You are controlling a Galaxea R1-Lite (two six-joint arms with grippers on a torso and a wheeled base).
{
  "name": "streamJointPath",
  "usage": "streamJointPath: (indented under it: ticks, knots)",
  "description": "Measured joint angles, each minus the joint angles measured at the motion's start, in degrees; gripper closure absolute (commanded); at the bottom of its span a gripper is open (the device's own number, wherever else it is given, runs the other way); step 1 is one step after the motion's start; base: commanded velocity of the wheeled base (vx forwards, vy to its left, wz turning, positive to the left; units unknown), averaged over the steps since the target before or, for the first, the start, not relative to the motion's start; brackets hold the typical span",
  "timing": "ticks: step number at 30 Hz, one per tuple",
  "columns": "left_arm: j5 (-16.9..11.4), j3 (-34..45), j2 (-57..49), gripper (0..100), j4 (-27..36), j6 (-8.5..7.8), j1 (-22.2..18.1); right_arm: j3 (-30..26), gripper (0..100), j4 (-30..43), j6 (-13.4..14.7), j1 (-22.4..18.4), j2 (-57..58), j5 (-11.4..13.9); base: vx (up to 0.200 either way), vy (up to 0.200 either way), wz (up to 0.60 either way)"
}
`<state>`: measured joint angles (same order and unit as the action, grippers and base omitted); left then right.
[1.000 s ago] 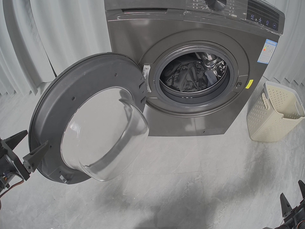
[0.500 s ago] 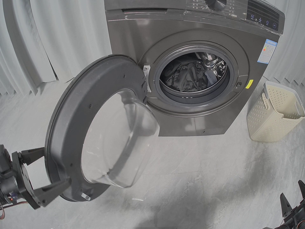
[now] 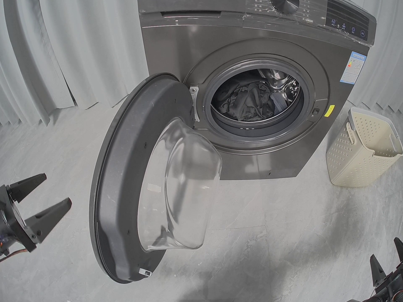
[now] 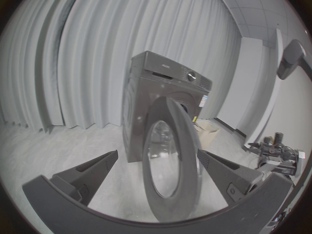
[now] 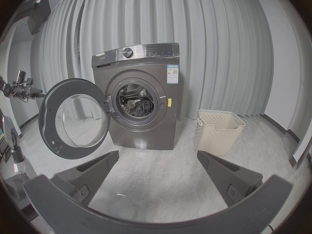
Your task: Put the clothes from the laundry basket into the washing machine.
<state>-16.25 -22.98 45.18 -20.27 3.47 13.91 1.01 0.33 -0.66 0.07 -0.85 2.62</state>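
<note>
Left pincer (image 3: 56, 188) sits low at the left edge of the head view, above the floor (image 3: 260, 231). Its two prongs are spread apart with nothing between them. A strip of bare floor separates it from the outer rim of the door (image 3: 121, 181), which it does not touch. In the left wrist view the door shows nearly edge-on, farther off, in line with the gap between the prongs.

The door is open, hinged at the left side of the drum (image 3: 285, 87) mouth. It juts out from the front of the washing machine (image 3: 180, 47) toward the robot, and its clear glass bowl (image 3: 184, 185) bulges to the right. A pleated curtain (image 3: 84, 42) hangs behind and to the left.

Dark clothes (image 3: 247, 99) lie heaped inside the drum, behind the round rim of its mouth. Nothing blocks that opening from the front, and a broad stretch of bare floor spreads before it.

The cream basket (image 3: 352, 160) stands on the floor near the machine's lower right corner, with a narrow gap between them.

The right pincer (image 3: 385, 248) is at the bottom right corner of the head view, prongs apart and empty. It is well apart from the basket, with open floor between them.
</note>
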Motion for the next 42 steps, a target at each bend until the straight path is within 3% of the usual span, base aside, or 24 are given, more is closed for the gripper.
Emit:
streamJointPath:
  ticks: [4,8,13,20,27,32,42]
  knots:
    - [1.08,-0.89,1.97,0,-0.06,-0.11,-4.24,0.0,0,0.0,0.0,0.0,0.0,0.0,0.0,0.0,0.0]
    - [1.23,-0.56,4.4,0,0.07,-1.27,-4.73,0.0,0,0.0,0.0,0.0,-0.02,0.0,0.0,0.0,0.0]
    - [1.45,-0.06,8.16,0,-0.04,-2.5,-0.68,0.0,0,0.02,0.0,0.0,-0.02,-0.02,0.0,0.0,0.0]
    - [2.38,-1.82,14.49,0,-3.84,-2.47,4.8,0.0,0,0.02,0.0,-0.05,-0.02,0.0,0.0,0.0,0.0]
    - [4.38,-4.85,21.19,0,-9.75,-0.91,7.97,0.0,0,0.1,0.0,0.0,-0.05,0.0,0.0,0.0,0.0]
    - [6.86,-7.73,25.41,0,-10.68,0.29,12.35,0.0,0,0.11,-0.02,0.0,-0.05,0.0,0.0,0.0,0.0]
    - [9.63,-11.61,34.32,0,-19.22,1.15,18.05,0.0,0,0.11,0.0,0.0,-0.07,0.0,0.0,0.0,0.0]
